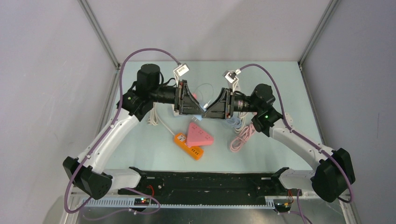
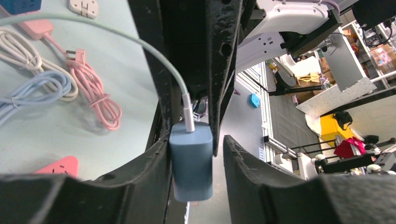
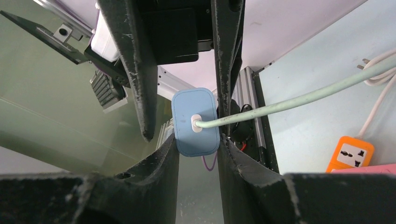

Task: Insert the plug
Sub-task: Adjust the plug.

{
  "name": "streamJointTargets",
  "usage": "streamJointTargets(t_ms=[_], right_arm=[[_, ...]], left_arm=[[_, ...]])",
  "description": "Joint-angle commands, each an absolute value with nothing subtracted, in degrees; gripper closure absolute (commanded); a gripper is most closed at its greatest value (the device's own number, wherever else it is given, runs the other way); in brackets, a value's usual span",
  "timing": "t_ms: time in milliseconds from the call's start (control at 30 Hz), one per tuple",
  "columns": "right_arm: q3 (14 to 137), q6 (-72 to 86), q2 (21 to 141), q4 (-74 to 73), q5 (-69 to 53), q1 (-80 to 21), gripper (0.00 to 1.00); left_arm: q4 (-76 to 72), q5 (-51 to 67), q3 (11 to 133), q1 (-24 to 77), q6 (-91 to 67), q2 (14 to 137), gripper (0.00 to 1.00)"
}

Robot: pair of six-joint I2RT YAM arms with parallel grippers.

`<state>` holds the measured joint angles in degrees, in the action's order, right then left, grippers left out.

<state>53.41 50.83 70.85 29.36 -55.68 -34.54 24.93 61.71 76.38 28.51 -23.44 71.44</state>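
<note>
My right end effector (image 3: 197, 140) grips the blue plug (image 3: 196, 119) aloft, my left end effector (image 2: 195, 140) released beside it, the orange socket strip (image 3: 350, 154) below not yet reached.

The plug (image 3: 196, 122) is shown as smooth, matt blue plastic, its cable (image 3: 299, 100) sleeved in a pale green rubbery coat. The black fingers (image 3: 154, 182) are seen rough and scuffed, and the orange power strip (image 3: 350, 156) is finished in smooth plastic.
</note>
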Motion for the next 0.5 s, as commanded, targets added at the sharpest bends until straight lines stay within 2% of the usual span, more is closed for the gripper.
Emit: streamJointTargets(t_ms=[0,100,233,467], right_arm=[[56.65,49.37,70.63,31.33,-52.6,-34.91,1.0],[57.13,47.54,70.15,29.2,-51.26,-34.81,1.0],[57.27,46.27,69.61,27.64,-50.35,-34.65,1.0],[57.64,45.93,69.41,26.85,-49.75,-34.33,1.0]], left_arm=[[23.15,63.02,78.17,28.17,-24.53,70.04,0.41],[23.19,63.53,77.95,27.38,-25.14,70.17,0.35],[23.15,64.27,76.98,26.25,-25.34,69.45,0.34],[23.16,64.34,74.71,24.72,-25.15,68.16,0.42]])
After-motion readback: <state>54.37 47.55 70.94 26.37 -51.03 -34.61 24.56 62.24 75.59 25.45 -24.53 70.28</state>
